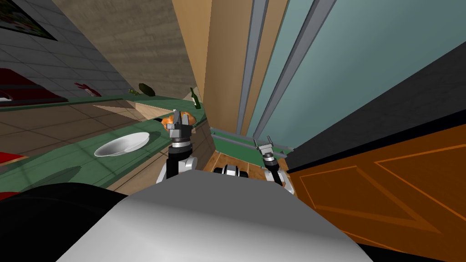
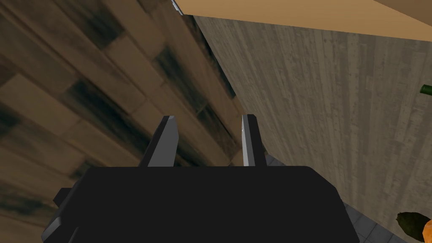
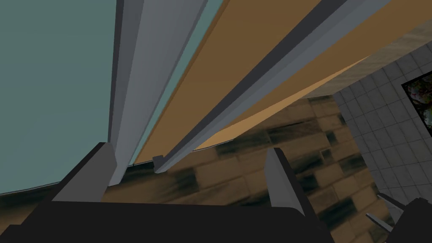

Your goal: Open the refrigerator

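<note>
Two claws [image 1: 180, 118] [image 1: 263, 143], two long grey handles [image 1: 253, 54] [image 1: 298, 54], one white bowl [image 1: 122, 144], one green bottle [image 1: 195, 98].

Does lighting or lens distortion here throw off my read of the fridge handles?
Head view: wide and rolled, so the grey handles slant and splay, the camera's doing; a soft shadow lies on the green counter. Right wrist view: flat, even light on the teal door and handle, no glare.
</note>
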